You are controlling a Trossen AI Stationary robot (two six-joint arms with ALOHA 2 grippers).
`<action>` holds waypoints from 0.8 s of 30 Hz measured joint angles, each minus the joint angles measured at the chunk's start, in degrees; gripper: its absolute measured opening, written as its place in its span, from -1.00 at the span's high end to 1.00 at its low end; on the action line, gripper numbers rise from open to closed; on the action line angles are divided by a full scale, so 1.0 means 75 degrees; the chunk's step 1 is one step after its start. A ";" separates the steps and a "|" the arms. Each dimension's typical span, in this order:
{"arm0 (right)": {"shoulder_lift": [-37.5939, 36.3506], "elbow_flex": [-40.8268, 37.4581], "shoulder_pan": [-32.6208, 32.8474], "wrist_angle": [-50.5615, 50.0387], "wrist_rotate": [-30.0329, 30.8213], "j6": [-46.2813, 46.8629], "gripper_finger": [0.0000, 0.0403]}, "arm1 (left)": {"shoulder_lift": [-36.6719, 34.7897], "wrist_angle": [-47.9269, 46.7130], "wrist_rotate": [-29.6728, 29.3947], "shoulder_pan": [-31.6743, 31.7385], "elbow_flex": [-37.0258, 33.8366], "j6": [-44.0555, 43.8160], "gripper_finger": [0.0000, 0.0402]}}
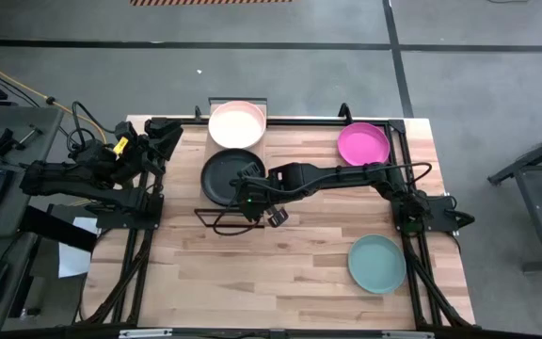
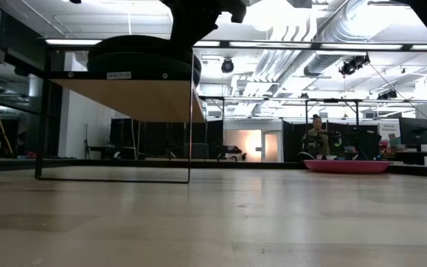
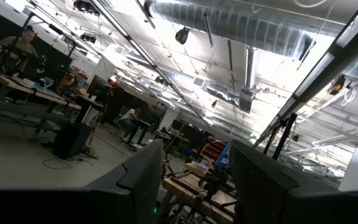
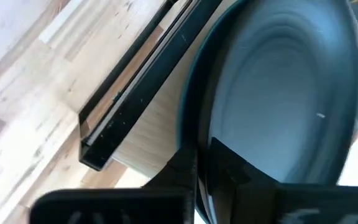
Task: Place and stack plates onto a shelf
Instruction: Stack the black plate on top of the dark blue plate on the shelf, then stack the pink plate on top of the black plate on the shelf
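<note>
Right end effector (image 1: 252,193) grips black plate's (image 1: 226,175) rim atop shelf (image 4: 148,134).

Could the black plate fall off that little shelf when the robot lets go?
It might. The right gripper sits at the rim of the black plate on the shelf, with that rim close to the shelf's edge, so a sideways pull could drag it off. The peach plate sits right next to it, so a nudge could bump that one too.
</note>
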 joint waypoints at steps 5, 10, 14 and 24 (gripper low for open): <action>0.0000 0.0000 0.0000 0.0006 0.0000 0.0113 0.66 | 0.0000 -0.0002 0.0000 0.0000 0.0000 0.0000 0.13; 0.0000 0.0207 0.0036 -0.0120 0.0153 0.0113 0.30 | 0.0000 -0.0104 0.0000 0.0000 0.0000 0.0000 0.13; -0.0001 0.0683 0.0064 -0.0560 -0.0133 0.0145 0.10 | 0.0000 -0.0260 0.0000 0.0000 0.0000 -0.0003 0.13; -0.0923 0.0644 -0.0174 -0.1772 -0.1099 0.2284 0.00 | 0.0000 -0.0409 0.0000 0.0000 0.0000 0.0000 0.13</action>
